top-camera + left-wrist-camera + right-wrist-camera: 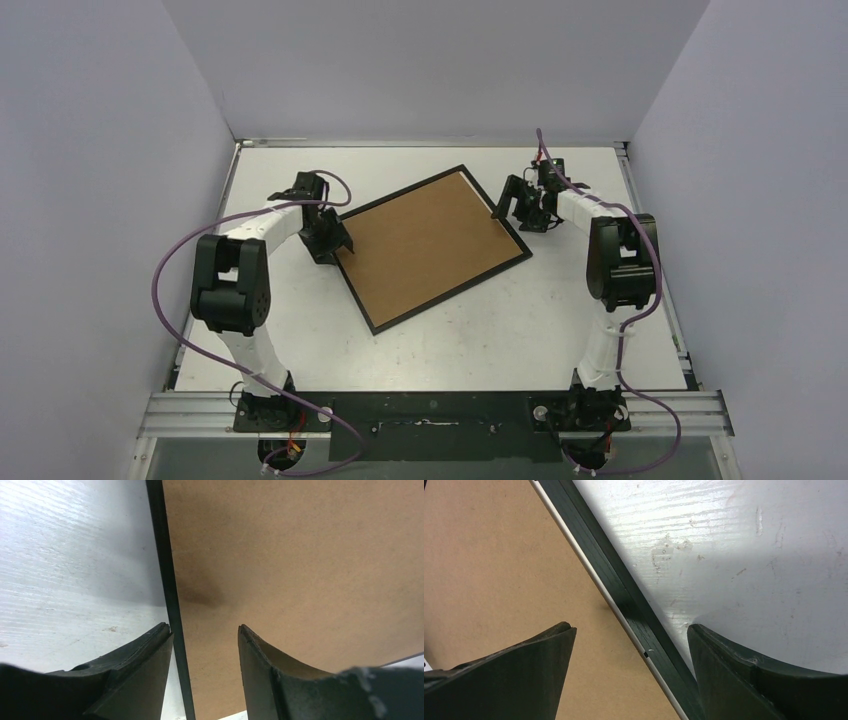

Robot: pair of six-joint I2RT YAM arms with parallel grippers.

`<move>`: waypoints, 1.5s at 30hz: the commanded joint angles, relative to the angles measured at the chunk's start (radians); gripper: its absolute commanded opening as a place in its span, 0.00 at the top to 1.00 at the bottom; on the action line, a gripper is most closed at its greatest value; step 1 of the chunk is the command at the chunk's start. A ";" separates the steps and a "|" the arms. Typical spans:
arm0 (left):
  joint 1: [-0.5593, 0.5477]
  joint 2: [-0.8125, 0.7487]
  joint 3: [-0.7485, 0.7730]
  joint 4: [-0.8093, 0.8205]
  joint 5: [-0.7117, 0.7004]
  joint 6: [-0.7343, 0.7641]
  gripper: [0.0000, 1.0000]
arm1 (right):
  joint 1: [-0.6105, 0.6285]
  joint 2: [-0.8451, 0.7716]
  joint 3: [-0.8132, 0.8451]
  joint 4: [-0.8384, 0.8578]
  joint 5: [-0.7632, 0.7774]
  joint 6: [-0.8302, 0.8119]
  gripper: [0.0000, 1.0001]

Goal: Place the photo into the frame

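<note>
- The frame (451,291) lies flat on the white desk (500,330), about midway between the two arms. It is turned so that its corners point toward the far, near, left and right sides.
- A brown cardboard backing (430,245) fills the frame opening, so the frame lies back side up.
- The photo shows in no view. Whether it lies under the backing cannot be told.
- The left gripper (340,245) is at the frame's left side, low over the desk.
- In the left wrist view, the left gripper (204,630) stands partly spread with nothing between its fingers. One fingertip is over the desk (65,570), just beside the black frame rail (167,570). The other is over the backing (300,555).
- The right gripper (505,208) is at the frame's far right edge.
- In the right wrist view, the right gripper (629,627) is spread wide and holds nothing. It straddles the frame rail (624,595), with one finger over the backing (489,565) and the other over the desk (749,555).
- A thin pale strip (589,577) runs between the rail and the backing. What it is cannot be told.
- Contact between either gripper and the frame cannot be confirmed.
</note>
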 commanded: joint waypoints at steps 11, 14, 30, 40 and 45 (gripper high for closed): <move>-0.012 0.059 0.067 0.026 -0.011 0.005 0.59 | -0.009 0.025 -0.011 0.043 -0.023 0.016 0.16; -0.012 0.061 0.071 0.023 -0.012 0.008 0.63 | -0.009 0.025 -0.014 0.044 -0.022 0.016 0.16; -0.014 0.050 0.107 -0.014 -0.025 0.032 0.75 | -0.010 0.039 -0.023 0.048 -0.018 0.024 0.17; -0.016 0.076 0.113 -0.019 -0.020 0.031 0.77 | -0.010 0.046 -0.023 0.050 -0.015 0.025 0.18; -0.017 0.076 0.103 -0.016 -0.032 0.033 0.68 | -0.010 0.050 -0.024 0.050 -0.015 0.027 0.18</move>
